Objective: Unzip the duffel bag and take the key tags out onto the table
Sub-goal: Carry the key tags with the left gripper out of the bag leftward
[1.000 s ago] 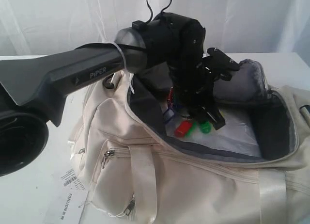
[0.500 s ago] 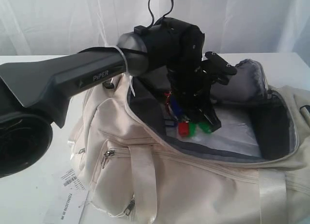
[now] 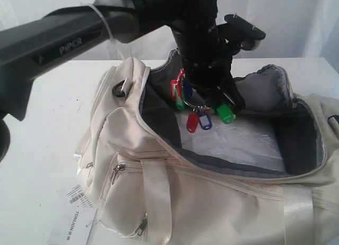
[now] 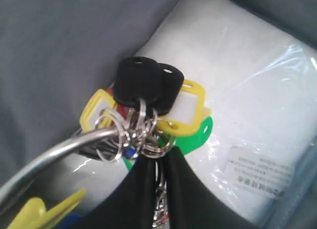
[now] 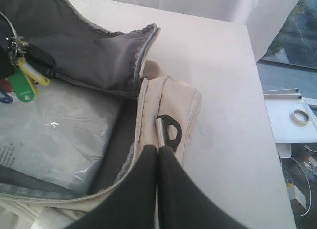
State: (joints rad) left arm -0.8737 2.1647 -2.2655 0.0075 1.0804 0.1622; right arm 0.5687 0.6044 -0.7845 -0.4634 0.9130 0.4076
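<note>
The cream duffel bag (image 3: 159,192) lies unzipped on the white table (image 3: 42,123), its grey lining showing. My left gripper (image 3: 214,103) hangs over the opening, shut on the metal rings of the key tags (image 3: 197,117); red, blue and green tags dangle above the bag's inside. Up close, the left gripper (image 4: 158,158) pinches the rings, with black, yellow and green key tags (image 4: 185,107) bunched beyond its tips. My right gripper (image 5: 158,149) is shut on the zipper pull (image 5: 170,130) at the end of the bag (image 5: 183,105); the key tags (image 5: 22,75) show far off.
A clear plastic-wrapped white packet (image 3: 238,141) lies on the bag's floor. A white barcode paper label (image 3: 74,213) rests on the table beside the bag's near corner. White curtains hang behind. The table's edge (image 5: 255,65) lies past the bag's end, with a tape roll (image 5: 300,116) beyond.
My left arm has risen, lifting the key tags from the bag's floor to hang above the opening. The bag has not moved.
</note>
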